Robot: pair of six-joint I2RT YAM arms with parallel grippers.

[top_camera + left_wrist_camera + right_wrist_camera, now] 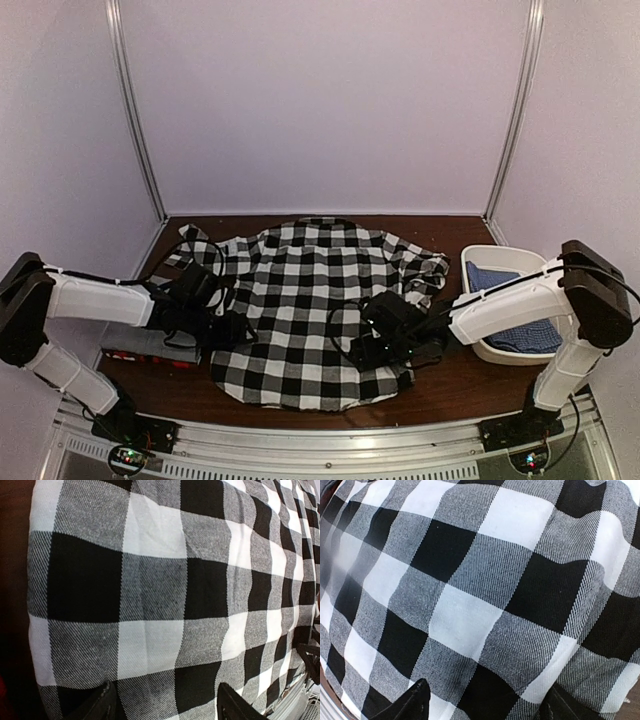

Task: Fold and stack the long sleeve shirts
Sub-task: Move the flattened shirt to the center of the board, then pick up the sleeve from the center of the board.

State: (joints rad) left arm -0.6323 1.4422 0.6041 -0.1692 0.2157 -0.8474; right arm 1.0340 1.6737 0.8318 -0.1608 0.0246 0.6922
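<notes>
Brown tabletop (470, 385), white walls on three sides. The b&w check shirt (300, 300) lies spread flat mid-frame in the top view. Collar's at the upper edge right by the back wall and the hem curves toward the bottom, so its long axis runs top-to-bottom. Sleeves are bunched at upper left & upper right. Bare wood is a thin strip below the hem plus patches lower right, lower left and at the back corners.

Over the shirt's left edge sits the left gripper (165, 707), fingers wide apart, gripping nothing, cloth underneath. Same deal w/ the right gripper (487, 705) on the lower-right part.

At the left edge there's a folded grey shirt (135, 343) w/ the red-black shirt (178, 363) peeking out below it. Far right, the white tub (497, 352) has the blue shirt (500, 278) inside.
</notes>
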